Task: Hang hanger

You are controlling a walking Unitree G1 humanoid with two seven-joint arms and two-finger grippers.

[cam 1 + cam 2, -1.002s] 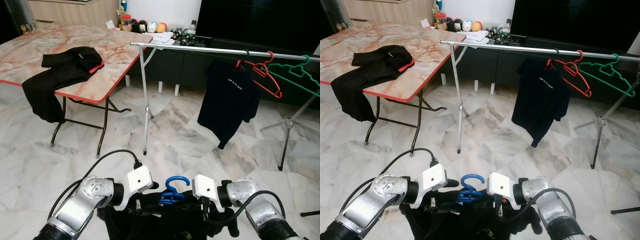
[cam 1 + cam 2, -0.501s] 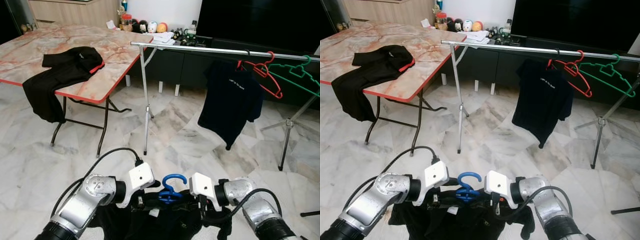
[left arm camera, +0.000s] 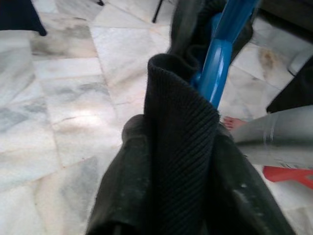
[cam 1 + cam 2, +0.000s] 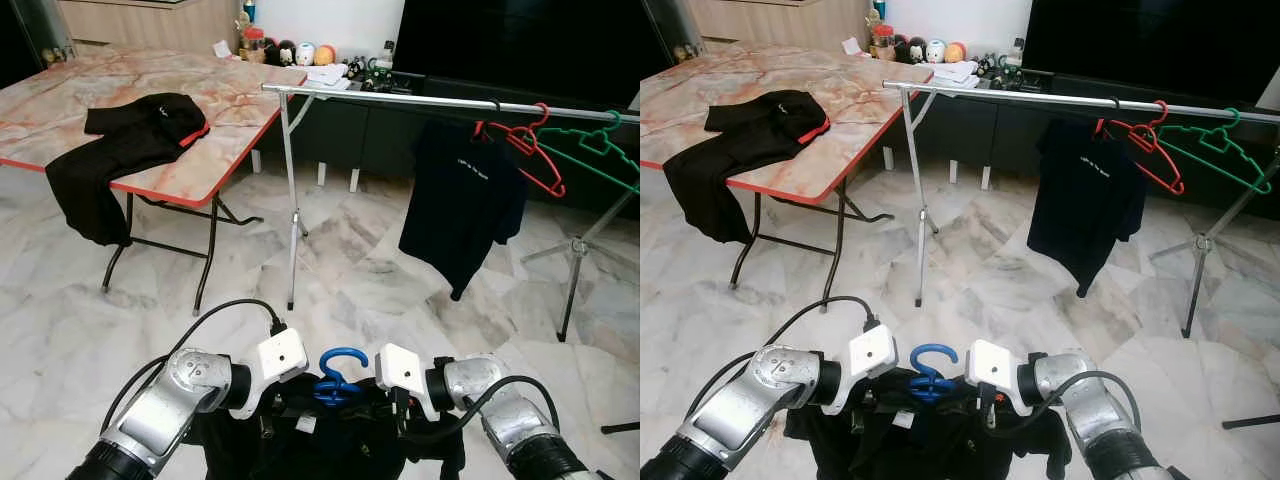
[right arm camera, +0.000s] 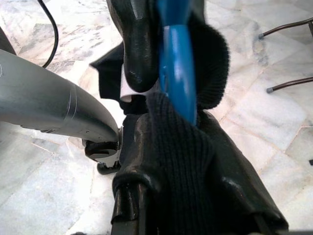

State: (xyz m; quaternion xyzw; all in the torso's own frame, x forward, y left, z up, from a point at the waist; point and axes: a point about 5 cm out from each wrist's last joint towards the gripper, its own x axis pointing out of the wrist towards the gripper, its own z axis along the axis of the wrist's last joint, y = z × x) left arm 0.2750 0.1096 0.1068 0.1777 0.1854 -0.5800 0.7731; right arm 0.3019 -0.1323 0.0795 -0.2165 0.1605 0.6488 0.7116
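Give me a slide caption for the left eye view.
Both grippers, left and right, hold a black garment on a blue hanger before the rail.

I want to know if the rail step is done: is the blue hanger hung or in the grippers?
In the grippers: the blue hanger with its black garment sits low between left gripper and right gripper, short of the rail.
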